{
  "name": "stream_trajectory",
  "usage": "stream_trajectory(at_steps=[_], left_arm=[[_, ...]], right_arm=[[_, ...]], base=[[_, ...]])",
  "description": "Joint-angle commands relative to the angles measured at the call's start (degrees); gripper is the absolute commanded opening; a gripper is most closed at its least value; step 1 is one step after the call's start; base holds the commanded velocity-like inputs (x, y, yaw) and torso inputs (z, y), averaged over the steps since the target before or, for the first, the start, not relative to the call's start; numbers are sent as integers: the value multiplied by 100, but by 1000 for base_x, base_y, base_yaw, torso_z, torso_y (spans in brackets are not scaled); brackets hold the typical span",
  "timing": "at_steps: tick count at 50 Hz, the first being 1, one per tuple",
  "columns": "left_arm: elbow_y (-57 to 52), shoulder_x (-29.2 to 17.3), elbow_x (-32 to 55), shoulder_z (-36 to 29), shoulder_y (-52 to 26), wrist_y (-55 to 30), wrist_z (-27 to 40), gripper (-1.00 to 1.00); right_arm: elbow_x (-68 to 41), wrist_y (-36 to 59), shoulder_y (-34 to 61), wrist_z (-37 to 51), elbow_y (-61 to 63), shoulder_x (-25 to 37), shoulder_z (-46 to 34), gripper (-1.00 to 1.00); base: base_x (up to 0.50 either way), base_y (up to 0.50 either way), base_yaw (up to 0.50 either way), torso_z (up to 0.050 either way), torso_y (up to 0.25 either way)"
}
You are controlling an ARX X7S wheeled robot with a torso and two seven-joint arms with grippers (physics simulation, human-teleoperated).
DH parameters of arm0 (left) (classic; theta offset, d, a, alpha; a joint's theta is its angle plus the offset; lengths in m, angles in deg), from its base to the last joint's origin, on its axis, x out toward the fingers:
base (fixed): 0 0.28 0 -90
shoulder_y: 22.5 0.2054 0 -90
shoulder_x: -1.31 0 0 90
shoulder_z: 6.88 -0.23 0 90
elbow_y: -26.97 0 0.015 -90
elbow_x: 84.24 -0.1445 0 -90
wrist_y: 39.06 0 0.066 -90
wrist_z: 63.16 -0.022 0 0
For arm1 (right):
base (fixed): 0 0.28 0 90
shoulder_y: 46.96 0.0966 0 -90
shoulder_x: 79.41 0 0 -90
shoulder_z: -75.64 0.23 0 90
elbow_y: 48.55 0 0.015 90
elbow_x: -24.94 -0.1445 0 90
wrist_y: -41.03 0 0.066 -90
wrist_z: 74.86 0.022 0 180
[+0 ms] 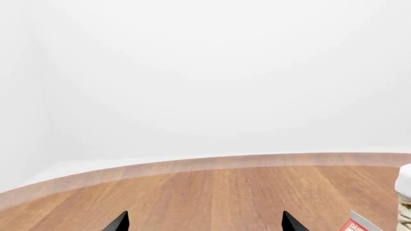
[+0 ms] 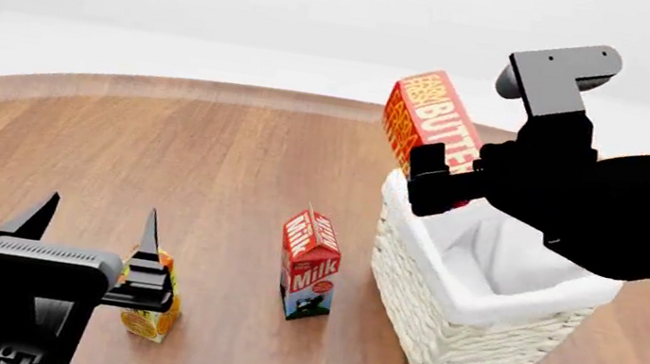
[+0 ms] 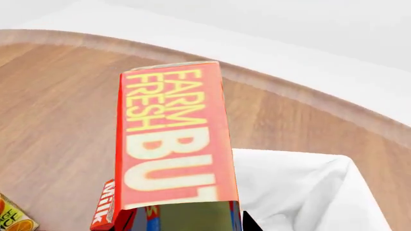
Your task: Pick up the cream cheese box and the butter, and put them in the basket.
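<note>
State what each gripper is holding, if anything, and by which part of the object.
The right gripper holds the butter by its lower end, above the basket rim. The left gripper is open and holds nothing.

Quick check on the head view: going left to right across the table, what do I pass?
Left gripper → orange juice carton, partly behind that gripper → milk carton → basket, with the butter held above its far-left rim in the right gripper. The cream cheese box is not visible in this view.
</note>
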Motion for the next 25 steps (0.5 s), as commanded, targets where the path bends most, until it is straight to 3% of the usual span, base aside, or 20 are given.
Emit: stream_trajectory(at_steps=[1,25], left_arm=[[-31,-7,9,-20,-15,-26,22,100],[-55,-30,22,-30,-10,-16,44,100]], right_arm=[[192,53,179,-27,-110,285,156,-100],[272,165,29,-77,-126,703,6,-100]], base=[[0,0,0,0,0],[0,0,0,0,1]])
